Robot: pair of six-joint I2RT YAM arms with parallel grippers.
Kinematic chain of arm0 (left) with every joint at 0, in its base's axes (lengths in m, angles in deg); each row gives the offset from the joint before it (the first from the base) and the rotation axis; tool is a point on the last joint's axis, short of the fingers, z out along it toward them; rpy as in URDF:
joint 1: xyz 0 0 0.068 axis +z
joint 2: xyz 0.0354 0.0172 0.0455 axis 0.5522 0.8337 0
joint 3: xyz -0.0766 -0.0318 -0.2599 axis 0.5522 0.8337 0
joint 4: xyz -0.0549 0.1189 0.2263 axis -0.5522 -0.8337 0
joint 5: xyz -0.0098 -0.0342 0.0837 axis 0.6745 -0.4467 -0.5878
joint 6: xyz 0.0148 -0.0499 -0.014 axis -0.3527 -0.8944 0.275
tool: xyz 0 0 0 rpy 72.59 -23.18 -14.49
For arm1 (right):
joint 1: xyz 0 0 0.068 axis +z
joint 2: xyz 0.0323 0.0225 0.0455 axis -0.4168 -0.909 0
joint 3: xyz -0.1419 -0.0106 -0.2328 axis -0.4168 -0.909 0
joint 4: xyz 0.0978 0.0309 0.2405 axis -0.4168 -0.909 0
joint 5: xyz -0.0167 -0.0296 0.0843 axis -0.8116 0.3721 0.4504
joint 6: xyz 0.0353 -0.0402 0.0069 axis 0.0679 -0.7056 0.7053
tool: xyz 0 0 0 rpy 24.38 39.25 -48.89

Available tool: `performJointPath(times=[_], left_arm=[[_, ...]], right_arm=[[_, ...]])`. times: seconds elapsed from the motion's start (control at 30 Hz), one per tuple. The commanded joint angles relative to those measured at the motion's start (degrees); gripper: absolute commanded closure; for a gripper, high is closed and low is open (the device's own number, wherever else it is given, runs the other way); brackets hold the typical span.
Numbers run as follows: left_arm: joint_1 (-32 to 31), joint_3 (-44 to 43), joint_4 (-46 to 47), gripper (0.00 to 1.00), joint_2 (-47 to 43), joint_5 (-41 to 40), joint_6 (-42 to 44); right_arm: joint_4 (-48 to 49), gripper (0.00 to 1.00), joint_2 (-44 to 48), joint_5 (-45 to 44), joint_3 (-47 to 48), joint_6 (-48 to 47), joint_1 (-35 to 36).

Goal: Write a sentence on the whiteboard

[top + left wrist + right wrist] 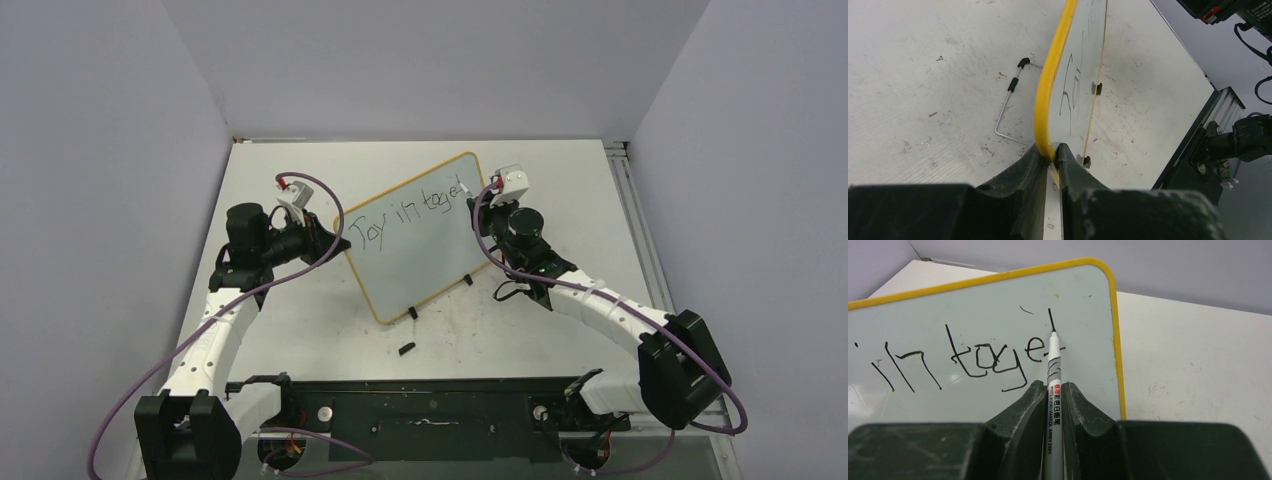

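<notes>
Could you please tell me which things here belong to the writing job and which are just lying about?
In use: whiteboard, writing on it, marker, left gripper clamping the board's edge, right gripper holding the marker.
Lying about: small black piece on the table, bent metal rod behind the board.

Whiteboard [973,305] ahead of the right gripper [1054,386]: smooth, glossy pale face with faint smears, yellow frame [1116,340] of plastic look; the marker [1053,365] between its fingers [1023,410] has a smooth white printed barrel. Fingers of both this and the left gripper [1054,150] are matt black, scuffed and dusty. Tabletop [923,75] left of the left gripper is matt white, scratched and speckled; the bent wire stand [1004,112] resting on it looks like bare metal with black sleeves.
</notes>
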Motion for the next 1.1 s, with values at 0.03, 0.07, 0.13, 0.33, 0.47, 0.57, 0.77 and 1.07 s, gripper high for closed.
performJointPath(times=[0.03, 0.07, 0.13, 0.33, 0.47, 0.57, 0.77, 1.07], left_arm=[[0.1, -1.2, -2.0, 1.0, 0.6, -0.6, 1.7], [0.1, -1.1, -2.1, 1.0, 0.6, -0.6, 1.7], [0.1, -1.1, -2.0, 1.0, 0.6, -0.5, 1.6], [0.1, -1.0, -1.9, 1.0, 0.5, -0.5, 1.5], [0.1, -1.0, -1.8, 1.0, 0.5, -0.5, 1.5], [0.1, -1.0, -1.9, 1.0, 0.5, -0.6, 1.5], [0.1, -1.0, -1.9, 1.0, 0.4, -0.5, 1.5], [0.1, -1.0, -1.8, 1.0, 0.4, -0.6, 1.6]], right_arm=[[-0.9, 0.95, 3.0, -0.1, -2.3, 0.7, 0.4], [-1.3, 0.95, 3.2, -0.1, -2.5, 0.8, 0.4], [-1.8, 0.95, 3.6, -0.1, -3.0, 0.9, 0.6], [-2.9, 0.95, 4.3, 0.3, -4.2, 1.0, 1.2], [-3.7, 0.95, 4.7, 0.3, -5.0, 1.1, 1.4], [-4.1, 0.95, 5.0, -0.1, -5.6, 1.1, 1.6], [-4.4, 0.95, 5.1, -2.3, -5.0, 0.5, 1.6], [-3.8, 0.95, 4.3, -3.1, -3.7, -0.2, 1.5]])
